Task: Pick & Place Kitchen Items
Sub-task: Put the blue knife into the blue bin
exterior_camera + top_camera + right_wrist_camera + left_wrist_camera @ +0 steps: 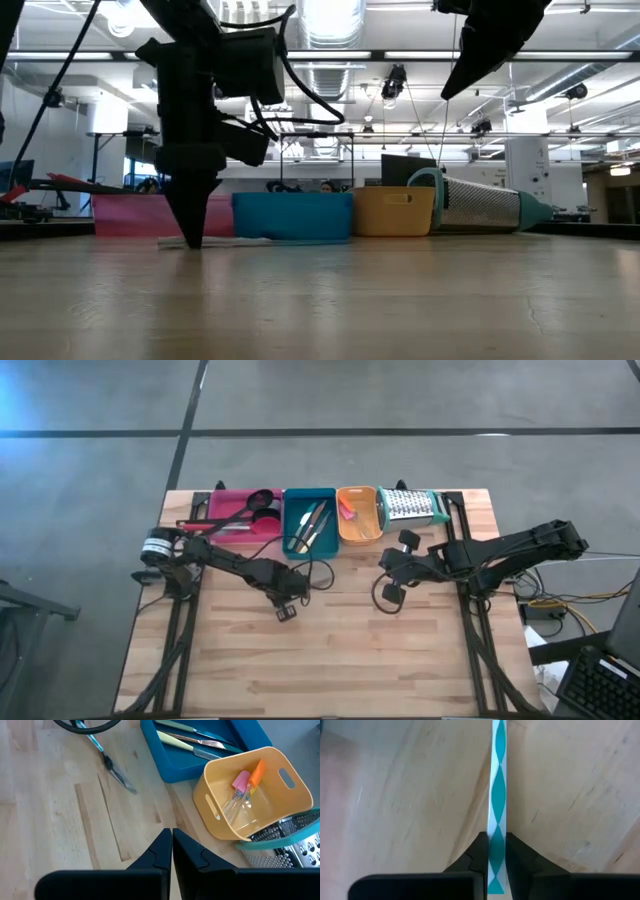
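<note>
Near the table's (330,660) middle, the left gripper (495,862) pinches a teal-and-white knife (498,785) lying flat, its long axis running straight ahead of the fingers. The right gripper (172,851) waits pressed together. Most utensils already fill the trays (309,520); this knife remains unplaced.

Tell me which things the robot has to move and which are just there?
To move: knife in left gripper.
Just there: other knives, ladle, red spoon, pink and orange pieces, pink tray, teal tray, yellow bin.
</note>
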{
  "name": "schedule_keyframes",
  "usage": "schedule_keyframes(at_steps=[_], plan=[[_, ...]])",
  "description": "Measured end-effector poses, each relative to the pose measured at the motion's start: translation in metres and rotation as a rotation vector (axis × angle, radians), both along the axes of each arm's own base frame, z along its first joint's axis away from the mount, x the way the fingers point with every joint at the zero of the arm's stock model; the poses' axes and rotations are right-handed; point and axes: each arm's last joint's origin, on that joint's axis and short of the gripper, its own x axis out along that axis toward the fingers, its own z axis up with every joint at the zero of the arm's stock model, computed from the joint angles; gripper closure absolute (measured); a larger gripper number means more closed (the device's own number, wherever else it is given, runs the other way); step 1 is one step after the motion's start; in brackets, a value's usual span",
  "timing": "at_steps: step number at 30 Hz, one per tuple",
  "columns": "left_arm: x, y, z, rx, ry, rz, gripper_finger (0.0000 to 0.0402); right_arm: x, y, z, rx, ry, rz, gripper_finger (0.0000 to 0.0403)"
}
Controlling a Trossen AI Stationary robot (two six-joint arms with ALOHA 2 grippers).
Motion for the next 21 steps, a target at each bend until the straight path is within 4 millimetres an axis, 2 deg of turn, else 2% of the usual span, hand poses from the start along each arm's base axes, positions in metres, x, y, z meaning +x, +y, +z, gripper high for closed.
schedule_keyframes(at_steps=[4, 10, 16, 21], plan=[[0.0, -0.002, 0.001, 0.007, 0.003, -0.068, 0.0363, 0.0, 0.0, 0.0, -0.002, 0.001, 0.002, 0.0394], [-0.008, -0.011, 0.022, 0.012, -0.06, -0.091, 0.0363, 0.0, 0.0, 0.0, -0.007, 0.004, 0.008, 0.0394], [-0.015, -0.009, 0.064, 0.088, -0.257, -0.044, 0.0363, 0.0, 0.0, 0.0, -0.015, 0.009, 0.018, 0.0394], [-0.014, 0.002, 0.096, 0.173, -0.483, 0.011, 0.0363, 0.0, 0.0, 0.0, -0.015, 0.008, 0.018, 0.0394]])
